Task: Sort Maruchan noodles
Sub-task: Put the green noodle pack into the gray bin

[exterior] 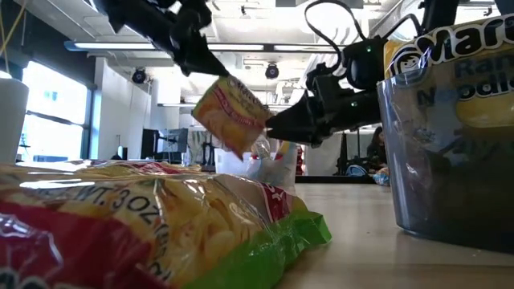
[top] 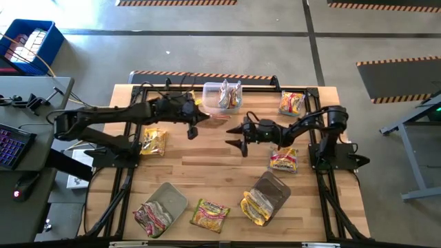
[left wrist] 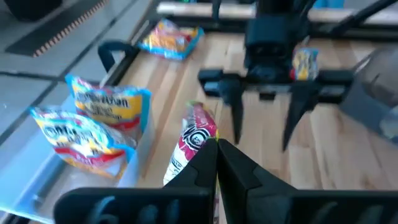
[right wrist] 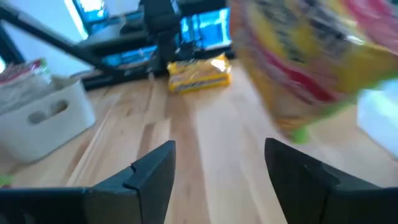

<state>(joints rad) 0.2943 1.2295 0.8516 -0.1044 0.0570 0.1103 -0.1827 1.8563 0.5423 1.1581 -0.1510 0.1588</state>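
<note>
My left gripper (top: 201, 118) is shut on a pink-red and yellow noodle packet (top: 216, 118), held in the air near the clear tub (top: 222, 96) at the table's far middle. The tub holds two packets (left wrist: 93, 124). The held packet also shows in the low view (exterior: 231, 114) and the left wrist view (left wrist: 194, 140). My right gripper (top: 232, 136) is open and empty, just right of the held packet, fingers pointing toward it. Other packets lie flat on the table at the left (top: 154, 141), far right (top: 292, 103), right (top: 284, 160) and near edge (top: 210, 215). My left gripper pinches the packet between its two shut fingers at one end of it (left wrist: 208, 146). The fingers come slanting down from the table's left (exterior: 205, 60). The packet is lifted clear of the table and hangs tilted beyond the fingertips.
Two more tubs holding packets stand near the front edge, one at the left (top: 162, 205) and one at the right (top: 267, 196). A bare stretch of wood lies in the table's middle. A desk with a keyboard stands left of the table.
</note>
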